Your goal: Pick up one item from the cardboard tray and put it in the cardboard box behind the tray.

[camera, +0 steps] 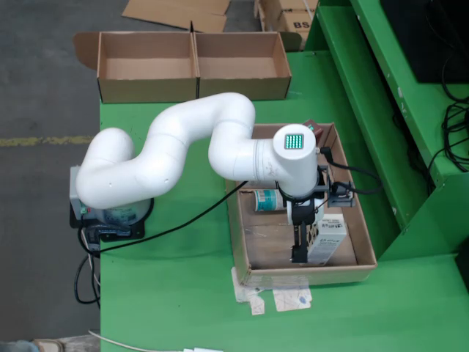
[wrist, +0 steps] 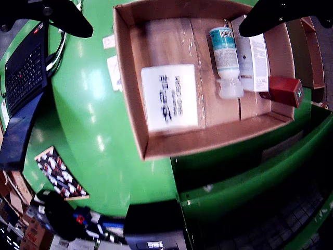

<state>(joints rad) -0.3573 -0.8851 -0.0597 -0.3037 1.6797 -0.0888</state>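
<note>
**Hand hangs over the white carton in the tray**

The white arm (camera: 176, 158) reaches across the green table (camera: 168, 293) and holds its hand (camera: 300, 246) low inside the cardboard tray (camera: 242, 249), right over the near end. In the fixed view the black fingers point down beside a flat white carton (camera: 330, 238) with dark print, lying against the tray's front right corner. The wrist view looks down on the same carton (wrist: 169, 97), and the two dark fingertips (wrist: 62, 18) sit far out at the upper corners of that picture, so the hand looks spread wide and holds nothing.

The carton lies flat, its long side running across the tray's width, almost directly beneath the hand. A capped bottle (wrist: 225, 54), a taller white box (wrist: 253, 49) and a small red box (wrist: 285, 89) lie farther up the tray. The compartmented cardboard box (camera: 192, 67) stands well apart at the table's far edge, beyond the arm's elbow. I judge that the next move is a short straight drop, with the fingers closing across the carton's narrower width.
</note>
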